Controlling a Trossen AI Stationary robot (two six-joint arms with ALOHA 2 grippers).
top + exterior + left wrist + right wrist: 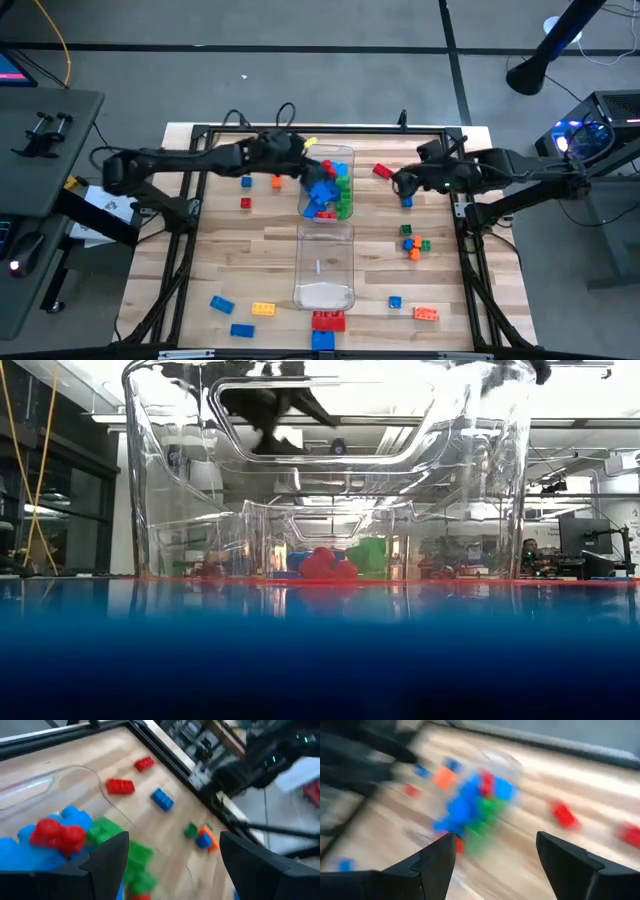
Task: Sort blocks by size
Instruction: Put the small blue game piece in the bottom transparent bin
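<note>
Two clear bins [324, 262], two spread empty hands: left hand [172, 865], right hand [495, 860].

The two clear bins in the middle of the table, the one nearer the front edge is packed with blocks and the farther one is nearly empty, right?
Reversed. In the high view the farther bin holds the pile of blocks; the nearer bin is nearly empty.

We see a pale wood-plank table [230, 250], clear glossy plastic bins [325, 265] — and smooth, shiny plastic blocks [322, 190].
</note>
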